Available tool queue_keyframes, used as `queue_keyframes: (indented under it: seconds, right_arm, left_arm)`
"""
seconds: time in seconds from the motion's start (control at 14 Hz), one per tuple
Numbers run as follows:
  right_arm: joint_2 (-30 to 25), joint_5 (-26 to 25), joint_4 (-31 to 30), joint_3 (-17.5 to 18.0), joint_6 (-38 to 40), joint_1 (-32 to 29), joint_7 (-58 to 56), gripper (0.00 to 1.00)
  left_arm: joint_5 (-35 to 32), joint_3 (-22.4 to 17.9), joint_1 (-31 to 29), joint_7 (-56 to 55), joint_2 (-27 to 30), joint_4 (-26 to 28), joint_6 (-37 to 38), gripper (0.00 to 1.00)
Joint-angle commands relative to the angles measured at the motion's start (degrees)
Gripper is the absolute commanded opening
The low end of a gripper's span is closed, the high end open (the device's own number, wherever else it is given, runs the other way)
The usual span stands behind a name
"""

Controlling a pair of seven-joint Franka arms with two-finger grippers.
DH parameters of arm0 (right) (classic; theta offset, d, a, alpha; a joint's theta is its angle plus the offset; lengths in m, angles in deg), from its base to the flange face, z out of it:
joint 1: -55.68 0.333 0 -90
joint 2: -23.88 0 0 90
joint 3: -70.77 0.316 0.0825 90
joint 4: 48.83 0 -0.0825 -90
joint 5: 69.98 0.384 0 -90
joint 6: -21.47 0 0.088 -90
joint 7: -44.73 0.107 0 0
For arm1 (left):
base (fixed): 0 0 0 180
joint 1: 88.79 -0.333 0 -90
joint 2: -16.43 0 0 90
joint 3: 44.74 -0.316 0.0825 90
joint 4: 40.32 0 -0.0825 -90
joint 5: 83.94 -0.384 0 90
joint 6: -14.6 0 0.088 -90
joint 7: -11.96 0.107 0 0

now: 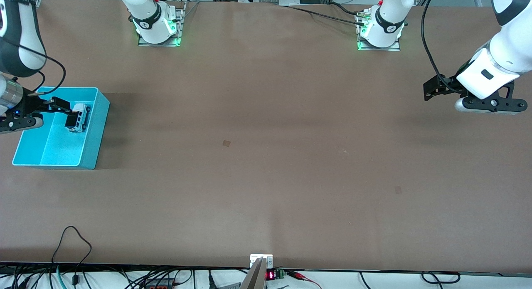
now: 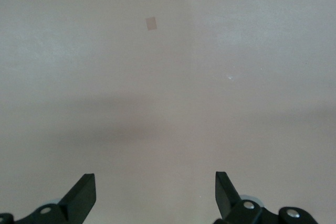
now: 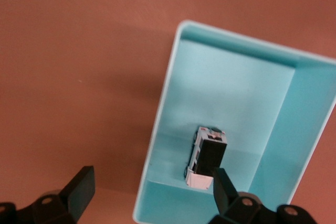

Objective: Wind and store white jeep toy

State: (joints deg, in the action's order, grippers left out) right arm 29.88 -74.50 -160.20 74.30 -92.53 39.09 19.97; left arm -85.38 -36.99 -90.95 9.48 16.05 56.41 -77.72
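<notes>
The counter (image 1: 266,156) is big and brown; the blue bin (image 1: 25,158) sits at the right arm's end; the white jeep toy (image 3: 206,157) lies inside it. The right end effector (image 3: 149,190) hangs wide over the bin — holding nothing; the left end effector (image 2: 155,192) waits, wide too. Storing looks done — next, lift away.

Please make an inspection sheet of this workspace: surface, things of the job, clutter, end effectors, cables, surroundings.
Surface: brown table with a few small tape patches.
Job's things: white jeep toy lies in the cyan bin, at the right arm's end of the table.
Clutter: nothing seen.
End effectors: right end effector is open, over the bin, fingers high above the jeep toy, not gripping it; left end effector is open, empty, waiting above the left arm's end of the table.
Cables: black cable runs to the left arm's base; loose black cable loops at the table edge nearest the front camera.
Surroundings: wiring and a small red display at that edge.
</notes>
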Motion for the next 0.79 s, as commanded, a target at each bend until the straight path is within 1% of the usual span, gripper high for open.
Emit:
queue_keyframes:
  seconds: [0.0,0.29,0.5,0.71]
  right_arm:
    - [-1.1,1.0,3.0,-0.5,2.1,3.2,1.9,1.0]
    - [-4.0,1.0,4.3,-0.5,2.1,9.0,3.9,1.0]
    - [-4.6,1.9,6.0,-0.5,2.1,10.7,5.4,1.0]
    - [-6.2,2.1,6.8,-0.5,3.5,12.8,10.7,1.0]
  left_arm:
    - [0.6,0.2,0.1,0.4,-0.6,-1.8,1.2,1.0]
    - [0.6,0.3,0.1,0.3,-0.6,-1.8,1.3,1.0]
    - [0.6,0.2,0.1,0.3,-0.7,-1.8,1.2,1.0]
    - [0.6,0.2,0.1,0.3,-0.7,-1.8,1.2,1.0]
